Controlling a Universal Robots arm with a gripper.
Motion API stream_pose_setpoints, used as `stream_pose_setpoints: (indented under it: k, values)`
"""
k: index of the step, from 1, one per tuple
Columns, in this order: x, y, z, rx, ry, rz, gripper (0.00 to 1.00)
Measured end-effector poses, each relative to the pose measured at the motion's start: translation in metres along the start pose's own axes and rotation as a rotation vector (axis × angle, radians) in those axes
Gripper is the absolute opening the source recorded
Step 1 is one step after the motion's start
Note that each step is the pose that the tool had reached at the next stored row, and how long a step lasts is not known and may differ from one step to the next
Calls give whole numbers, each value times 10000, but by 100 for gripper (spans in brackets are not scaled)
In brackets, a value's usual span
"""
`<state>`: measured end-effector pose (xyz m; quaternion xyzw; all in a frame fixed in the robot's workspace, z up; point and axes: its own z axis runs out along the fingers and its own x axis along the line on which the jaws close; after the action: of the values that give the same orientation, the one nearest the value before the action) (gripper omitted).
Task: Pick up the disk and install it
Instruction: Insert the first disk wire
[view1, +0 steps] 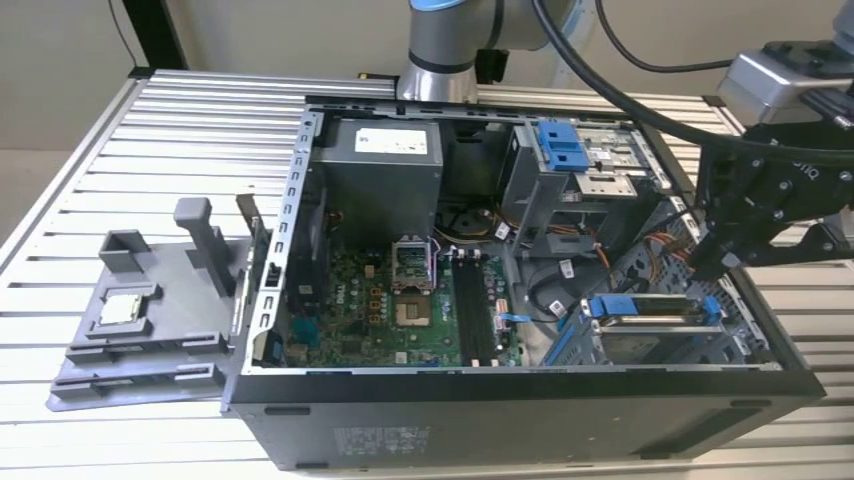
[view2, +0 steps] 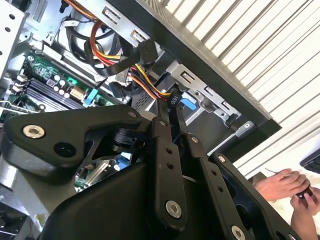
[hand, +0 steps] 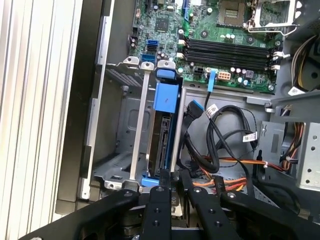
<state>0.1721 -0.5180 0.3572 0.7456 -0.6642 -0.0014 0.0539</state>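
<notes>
Pincer (view1: 711, 262) at the exterior view's right: we see its fingers (hand: 161, 200) nearly together, gripping a black cable connector, tips at the end of the disk (hand: 162, 140), which stands on edge in the drive bay (hand: 120, 150) of the open computer case (view1: 507, 405).

The disk (hand: 161, 137) sits edge-on in its bay (hand: 120, 135), label out of sight, its near end showing beside the gripper (hand: 173, 174). A person's hand (view2: 280, 182), cut off by the second wrist view's edge, holds what may be a small dark thing (view2: 305, 192).
</notes>
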Motion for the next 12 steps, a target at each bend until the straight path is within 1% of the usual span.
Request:
stream_pose_setpoints:
  k: [3, 7, 10, 12]
  values:
    - [11, 47, 5, 10, -84, -5, 0]
    - [26, 64, 8, 28, -180, -9, 0]
    - [37, 67, 9, 50, -220, 1, 0]
    - [43, 74, 9, 77, -227, 11, 0]
